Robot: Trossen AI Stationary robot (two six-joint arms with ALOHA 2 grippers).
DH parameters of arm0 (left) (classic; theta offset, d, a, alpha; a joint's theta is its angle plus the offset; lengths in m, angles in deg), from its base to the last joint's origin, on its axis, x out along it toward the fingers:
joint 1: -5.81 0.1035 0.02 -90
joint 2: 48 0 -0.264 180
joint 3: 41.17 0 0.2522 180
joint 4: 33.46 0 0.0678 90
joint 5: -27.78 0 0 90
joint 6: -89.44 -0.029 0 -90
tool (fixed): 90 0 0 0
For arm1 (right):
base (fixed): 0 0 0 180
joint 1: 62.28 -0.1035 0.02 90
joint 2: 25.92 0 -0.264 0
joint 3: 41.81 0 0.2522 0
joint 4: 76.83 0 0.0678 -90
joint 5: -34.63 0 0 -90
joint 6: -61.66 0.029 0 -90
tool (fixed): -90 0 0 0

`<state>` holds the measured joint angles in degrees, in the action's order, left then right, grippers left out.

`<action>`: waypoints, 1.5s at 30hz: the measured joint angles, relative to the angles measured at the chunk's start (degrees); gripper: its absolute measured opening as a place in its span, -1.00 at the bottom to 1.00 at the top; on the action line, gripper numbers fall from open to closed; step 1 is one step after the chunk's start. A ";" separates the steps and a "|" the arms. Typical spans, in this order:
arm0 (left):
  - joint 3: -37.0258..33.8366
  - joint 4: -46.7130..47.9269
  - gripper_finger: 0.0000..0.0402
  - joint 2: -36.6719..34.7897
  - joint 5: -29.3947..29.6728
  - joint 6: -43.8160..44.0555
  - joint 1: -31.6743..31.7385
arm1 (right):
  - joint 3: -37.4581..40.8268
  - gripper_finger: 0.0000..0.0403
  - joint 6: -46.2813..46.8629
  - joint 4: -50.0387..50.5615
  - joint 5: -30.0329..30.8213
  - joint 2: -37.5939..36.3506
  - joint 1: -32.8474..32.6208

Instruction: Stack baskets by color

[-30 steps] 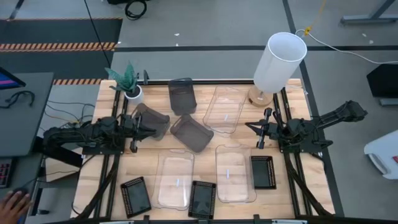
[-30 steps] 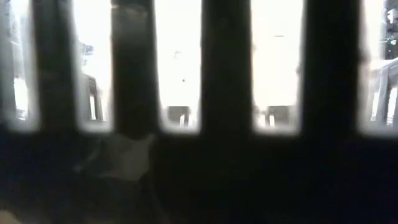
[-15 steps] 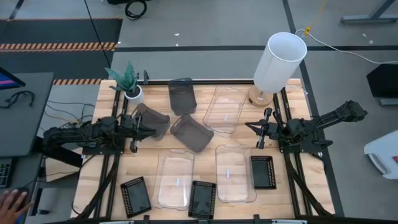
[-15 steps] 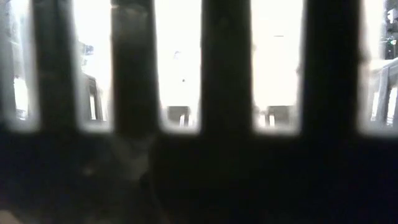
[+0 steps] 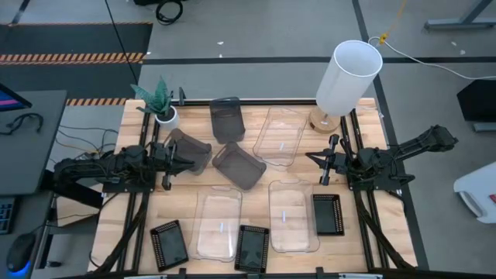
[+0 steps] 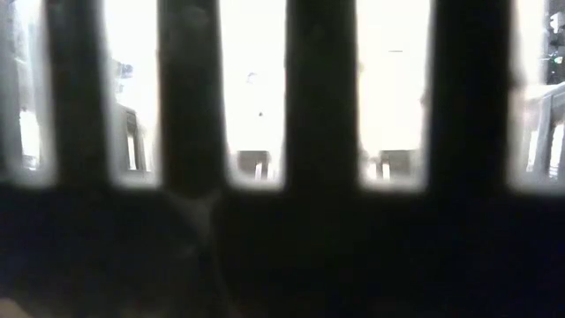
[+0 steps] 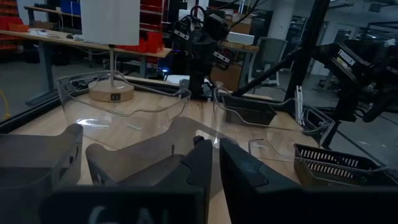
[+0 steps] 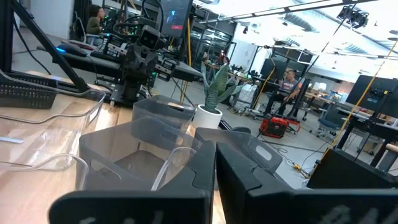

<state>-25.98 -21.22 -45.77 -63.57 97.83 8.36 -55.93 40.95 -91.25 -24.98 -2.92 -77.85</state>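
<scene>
Dark fingers of my left gripper are pinched nearly together on nothing, above a smoky grey basket at the worktop's left edge, a little toward the far side; in the left wrist view the fingers have only a thin empty slit between them. My right gripper sits by the right edge, fingers clenched with nothing between them, resting above bare wood.

Just right of the basket below my left gripper I see a second smoky grey basket lying tilted near the worktop's middle, and a third smoky grey basket stands toward the far edge. A clear basket lies beside it, nearer the far right corner. Two more clear baskets rest side by side toward the near edge: a left clear basket and a right clear basket.

Three black perforated baskets are spread along the near side: one near the left corner, one between the two clear baskets at the near edge, and one just beside the right clear basket.

A potted plant stands at the far left corner and a tall white cylinder at the far right. My low view is blocked by dark bars.
</scene>
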 joint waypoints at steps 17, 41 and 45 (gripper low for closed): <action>0.00 0.01 -0.80 0.02 0.00 0.00 -0.01 | -0.01 -0.89 0.00 0.00 0.00 0.02 0.01; 0.00 -0.01 -0.84 0.00 -0.02 0.02 -0.01 | 0.00 -0.89 0.00 0.00 0.00 0.00 0.02; 0.00 -0.01 -0.85 0.02 -0.01 0.01 -0.01 | 0.00 -0.89 0.00 0.00 0.00 0.02 0.00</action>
<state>-25.98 -21.24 -45.76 -63.58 97.84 8.36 -55.93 40.95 -91.25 -24.98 -2.90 -77.85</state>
